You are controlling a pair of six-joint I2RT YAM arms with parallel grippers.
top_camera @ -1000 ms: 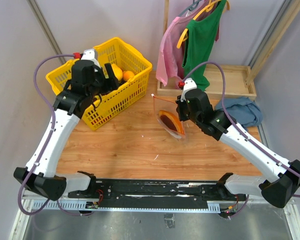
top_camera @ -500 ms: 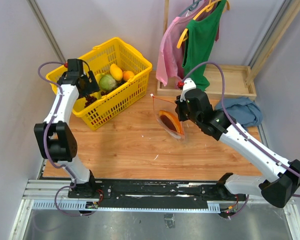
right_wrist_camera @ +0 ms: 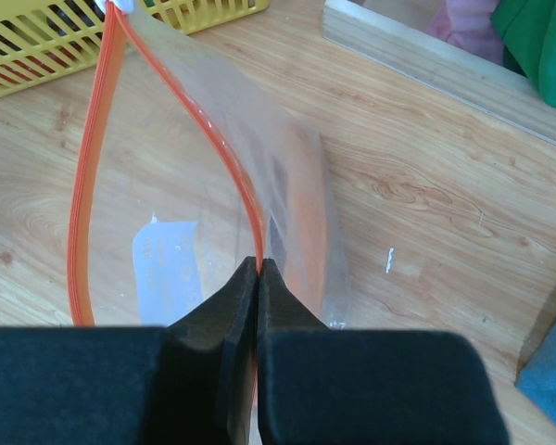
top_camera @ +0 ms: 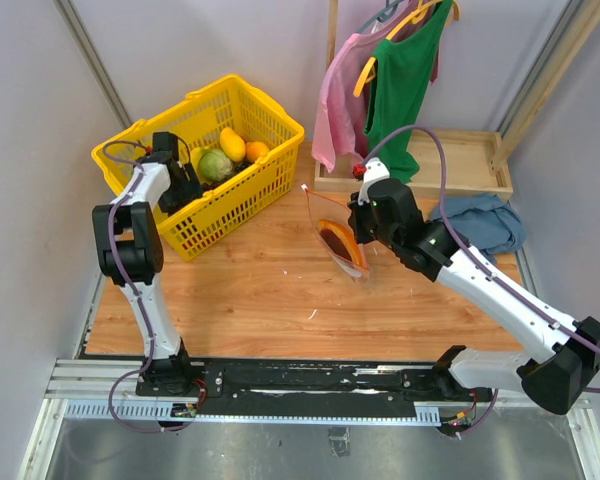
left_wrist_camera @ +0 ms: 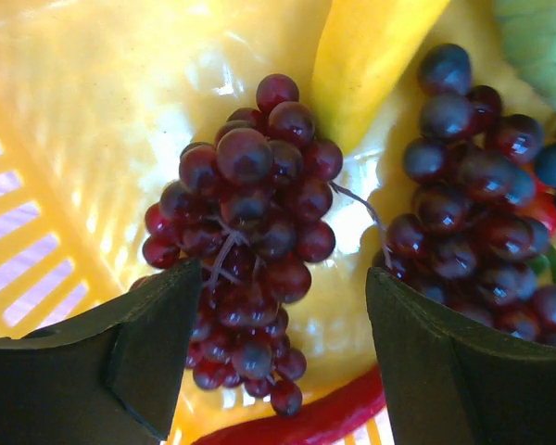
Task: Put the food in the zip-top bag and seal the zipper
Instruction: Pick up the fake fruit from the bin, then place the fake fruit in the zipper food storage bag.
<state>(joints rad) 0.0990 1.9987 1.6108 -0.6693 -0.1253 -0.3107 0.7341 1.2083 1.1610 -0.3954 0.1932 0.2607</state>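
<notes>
Obs 1: Two bunches lie under your left gripper (left_wrist_camera: 278, 348), which is down inside the yellow basket (top_camera: 272, 128). Its jaws stand apart, straddling the grape bunch (left_wrist_camera: 246, 241), and nothing is gripped yet. Step in hand, as I judge it: picking food for bagging.

Obs 2: Agreed. Your right gripper (right_wrist_camera: 259, 269) is pinched together on the zipper (right_wrist_camera: 88, 185). It holds the zip-top bag (top_camera: 342, 248) up off the table (top_camera: 260, 290), well apart from the basket, with its mouth gaping (a wide loop in the wrist view).

Obs 1: Next, you need to close on the bunch's thick middle, not its loose lower berries. Then lift clear of the basket wall and carry it to that mouth. Mind the second bunch (left_wrist_camera: 473, 232) crowding your right finger, and the red chili piece (left_wrist_camera: 324, 417) just below.

Obs 2: Change against a second ago: your left arm lay stretched out, with the gripper above the basket. Now the elbow stands folded up and the gripper sits deep among the food. Bag and right arm look unshifted.
</notes>
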